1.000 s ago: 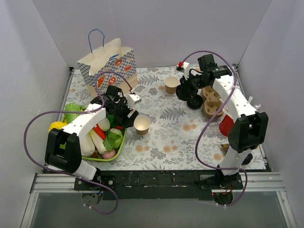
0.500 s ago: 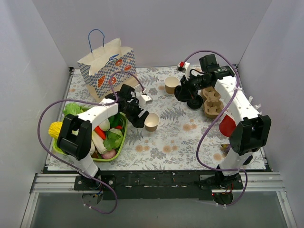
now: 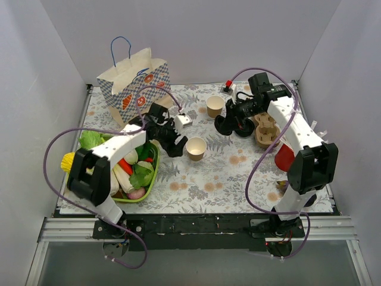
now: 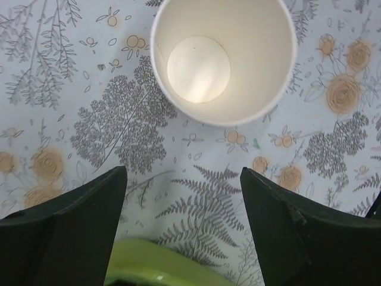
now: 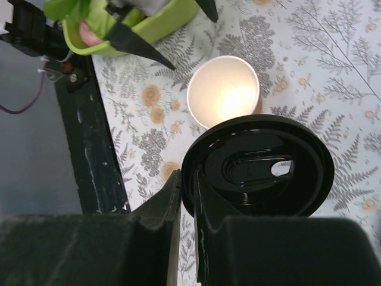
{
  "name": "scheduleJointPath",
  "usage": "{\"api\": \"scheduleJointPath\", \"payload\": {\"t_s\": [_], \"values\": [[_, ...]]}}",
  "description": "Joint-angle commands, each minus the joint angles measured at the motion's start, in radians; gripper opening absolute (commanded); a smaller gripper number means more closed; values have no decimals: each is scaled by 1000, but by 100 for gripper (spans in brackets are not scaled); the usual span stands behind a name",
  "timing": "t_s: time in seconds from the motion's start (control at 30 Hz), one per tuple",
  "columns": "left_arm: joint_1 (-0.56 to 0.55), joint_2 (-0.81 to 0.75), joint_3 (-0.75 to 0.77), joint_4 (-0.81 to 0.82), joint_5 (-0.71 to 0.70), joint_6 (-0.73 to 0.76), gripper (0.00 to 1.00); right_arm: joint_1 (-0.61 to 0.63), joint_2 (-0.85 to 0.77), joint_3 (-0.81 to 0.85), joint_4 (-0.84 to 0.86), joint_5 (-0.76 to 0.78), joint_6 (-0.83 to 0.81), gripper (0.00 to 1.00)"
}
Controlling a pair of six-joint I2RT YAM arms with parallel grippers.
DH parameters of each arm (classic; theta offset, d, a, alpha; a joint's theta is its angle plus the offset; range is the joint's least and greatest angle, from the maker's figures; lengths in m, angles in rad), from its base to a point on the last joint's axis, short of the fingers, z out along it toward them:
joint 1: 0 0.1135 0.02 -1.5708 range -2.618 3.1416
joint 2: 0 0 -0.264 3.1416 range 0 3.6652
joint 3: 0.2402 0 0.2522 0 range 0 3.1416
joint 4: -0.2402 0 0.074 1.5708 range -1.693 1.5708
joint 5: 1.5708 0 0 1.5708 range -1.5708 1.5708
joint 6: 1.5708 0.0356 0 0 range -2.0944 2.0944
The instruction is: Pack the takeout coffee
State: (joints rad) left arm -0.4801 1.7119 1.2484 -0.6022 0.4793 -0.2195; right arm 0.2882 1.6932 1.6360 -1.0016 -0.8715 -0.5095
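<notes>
Nearest the arm bases, a green basket (image 3: 150,179) of vegetables is seen at the left of the desk (image 3: 226,179) and a red cup (image 3: 284,158) at the right; further in, the tan paper cup (image 3: 196,148) is stood upright and uncovered mid-desk, its white inside shown empty in the left wrist view; the left jaws are spread wide just short of it, with nothing held between them; beyond, the black lid (image 5: 256,173) is pinched by its rim in the closed right jaws and is held near the cup, apart from it and not yet seated; the cardboard carrier (image 3: 265,130) is placed at the right, a second paper cup (image 3: 215,106) behind, and the patterned paper bag (image 3: 134,80) at the far left; the packing is judged barely begun: lidding, then loading, are left.
</notes>
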Motion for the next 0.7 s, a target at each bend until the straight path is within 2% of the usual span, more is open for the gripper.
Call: {"api": "scheduleJointPath", "payload": {"t_s": [0.0, 0.07, 0.13, 0.23, 0.47, 0.63, 0.67], "values": [[29, -370, -143, 79, 57, 162, 79, -1, 75, 64, -58, -157, -11, 1], [29, -446, -191, 163, 99, 275, 81, 8, 95, 68, -45, -182, 23, 1], [25, -488, -199, 226, 122, 322, 81, 20, 121, 68, -25, -219, 69, 1], [20, -468, -161, 294, 153, 380, 81, 61, 148, 77, 3, -238, 95, 1], [8, -387, -63, 205, 326, 656, 79, 103, 164, 93, 5, -228, 92, 1], [-47, -380, -99, 154, 360, 943, 79, 111, 158, 78, 23, -236, 94, 1], [-58, -382, -118, 159, 358, 956, 78, 114, 160, 74, 23, -236, 97, 1]]}}
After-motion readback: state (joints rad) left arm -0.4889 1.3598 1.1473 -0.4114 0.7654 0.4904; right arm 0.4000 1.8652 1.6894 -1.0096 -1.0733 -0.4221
